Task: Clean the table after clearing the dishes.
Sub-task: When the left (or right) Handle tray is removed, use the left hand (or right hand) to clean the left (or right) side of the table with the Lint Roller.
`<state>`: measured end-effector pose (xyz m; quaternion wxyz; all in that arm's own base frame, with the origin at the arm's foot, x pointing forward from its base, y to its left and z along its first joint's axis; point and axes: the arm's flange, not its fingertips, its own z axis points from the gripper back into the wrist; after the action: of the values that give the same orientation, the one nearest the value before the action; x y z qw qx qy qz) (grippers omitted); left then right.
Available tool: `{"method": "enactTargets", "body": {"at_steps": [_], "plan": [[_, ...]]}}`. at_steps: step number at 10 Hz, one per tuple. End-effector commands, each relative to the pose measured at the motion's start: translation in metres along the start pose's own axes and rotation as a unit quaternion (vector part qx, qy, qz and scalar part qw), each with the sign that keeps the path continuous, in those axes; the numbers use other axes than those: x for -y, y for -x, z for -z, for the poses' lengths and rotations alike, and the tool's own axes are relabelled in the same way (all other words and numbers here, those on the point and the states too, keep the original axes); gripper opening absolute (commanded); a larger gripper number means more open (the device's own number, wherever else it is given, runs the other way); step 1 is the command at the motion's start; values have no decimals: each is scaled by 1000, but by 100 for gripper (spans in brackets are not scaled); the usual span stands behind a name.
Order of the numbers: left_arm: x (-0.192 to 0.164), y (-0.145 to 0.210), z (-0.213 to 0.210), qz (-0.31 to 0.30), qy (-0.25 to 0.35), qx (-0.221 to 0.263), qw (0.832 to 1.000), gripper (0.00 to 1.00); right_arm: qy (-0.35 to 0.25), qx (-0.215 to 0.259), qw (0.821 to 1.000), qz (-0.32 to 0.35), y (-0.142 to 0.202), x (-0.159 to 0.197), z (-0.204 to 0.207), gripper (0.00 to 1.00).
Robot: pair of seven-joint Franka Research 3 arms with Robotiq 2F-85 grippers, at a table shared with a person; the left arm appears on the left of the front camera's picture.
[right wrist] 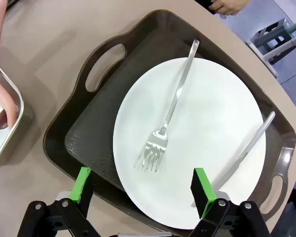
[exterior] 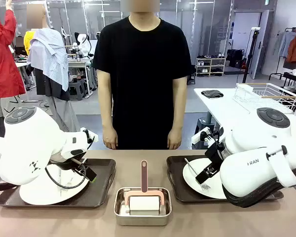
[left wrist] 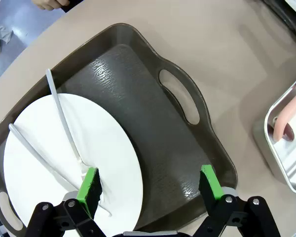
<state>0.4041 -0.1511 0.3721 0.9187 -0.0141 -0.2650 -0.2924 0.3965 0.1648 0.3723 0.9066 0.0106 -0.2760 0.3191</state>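
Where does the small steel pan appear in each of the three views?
Front view: the steel pan is at bottom centre, between the left tray and the right tray.
Left wrist view: the pan is at the right edge, past the left tray's handle.
Right wrist view: the pan is at the left edge, beside the right tray.
Shared landmark: the pink handle sticking out of the pan.

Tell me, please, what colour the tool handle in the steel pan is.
The handle in the steel pan is dusty pink, clearest in the front view.
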Motion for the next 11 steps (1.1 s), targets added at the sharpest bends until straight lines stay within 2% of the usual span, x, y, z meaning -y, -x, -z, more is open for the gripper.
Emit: {"method": "enactTargets", "body": {"at_steps": [1, 9, 10, 11], "plan": [[0, 0, 0, 0, 0, 0, 1000, 100, 0, 0, 1000, 0, 0, 0, 0, 100], [0, 0, 0, 0, 0, 0, 1000, 100, 0, 0, 1000, 0, 0, 0, 0, 100], [-16, -16, -6, 3, 8, -6, 1000, 100, 3, -8, 1000, -16, -14, 13, -5, 100], [-31, -31, -16, 3, 43, 8, 999, 100, -22, -13, 1000, -5, -29, 28, -12, 100]]}}
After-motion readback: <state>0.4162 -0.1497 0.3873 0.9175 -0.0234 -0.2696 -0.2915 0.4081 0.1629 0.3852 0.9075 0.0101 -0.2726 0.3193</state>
